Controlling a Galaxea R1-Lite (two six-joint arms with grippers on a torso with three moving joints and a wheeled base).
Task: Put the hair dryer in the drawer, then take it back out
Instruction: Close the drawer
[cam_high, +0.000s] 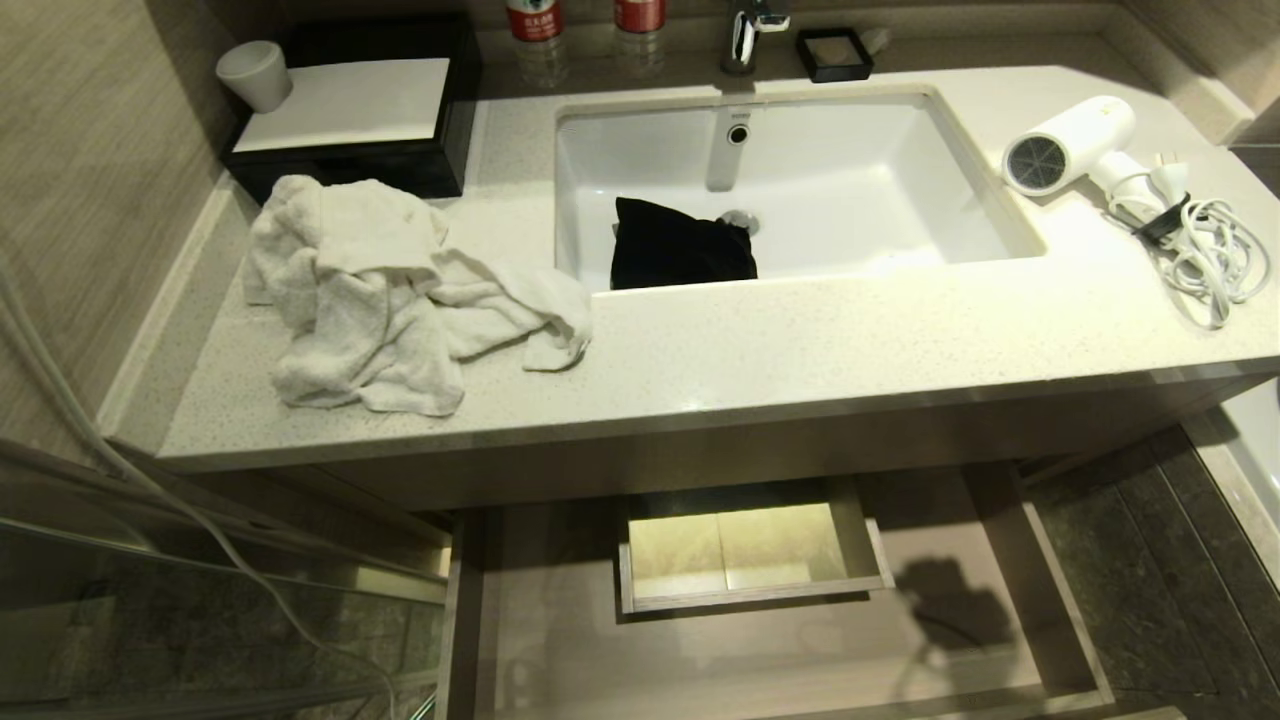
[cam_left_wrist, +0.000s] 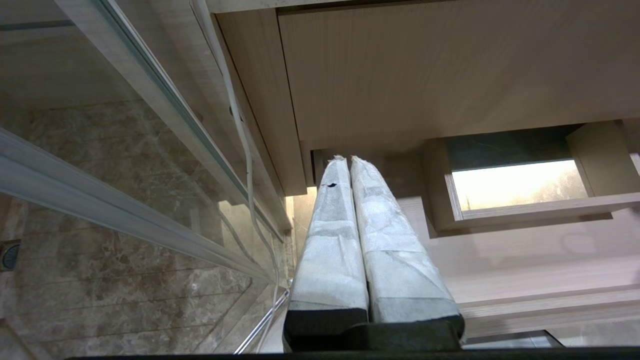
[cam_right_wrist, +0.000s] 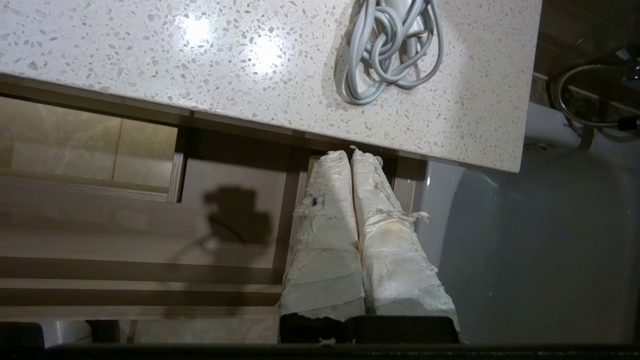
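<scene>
Two pincers are showing only in their own wrist views, both pressed together and pinching nothing. Going from the left, the left pincer is hanging low beside the glass partition, pointing toward the drawer, which is standing pulled out under the surface. A white towel is lying crumpled on the surface's left part, and a black pouch is sitting in the sink. Further right, the hair dryer is resting on the surface beside the sink, its cord bundled next to it. The right pincer is hovering below the surface edge, near the drawer's right side.
</scene>
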